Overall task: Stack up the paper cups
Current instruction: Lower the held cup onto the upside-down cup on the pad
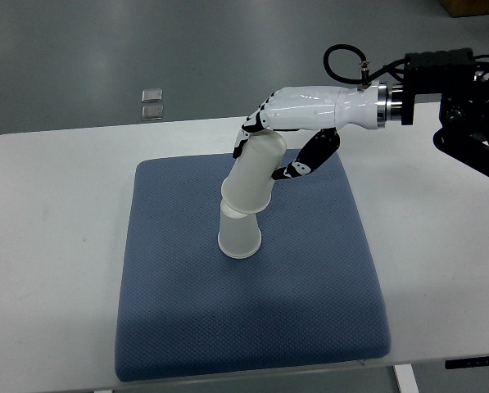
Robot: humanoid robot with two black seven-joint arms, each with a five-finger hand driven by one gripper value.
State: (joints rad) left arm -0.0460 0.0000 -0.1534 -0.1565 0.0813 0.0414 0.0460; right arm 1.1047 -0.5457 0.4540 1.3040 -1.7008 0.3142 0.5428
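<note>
- Here, a white table (56,205) is seen carrying a blue mat (310,303), on which the work is done.
- The right hand (297,135) is reached in from the right edge; its fingers are wrapped round the upper cup (252,180). The left hand is not in view.
- The upper cup is held tilted, its rim lowered over the top of the lower cup (238,237), which stands inverted mid-mat.
- With the 2 cups misaligned, the lower 1 could probably be tipped or jammed if pressed down before the tilt is corrected.
</note>
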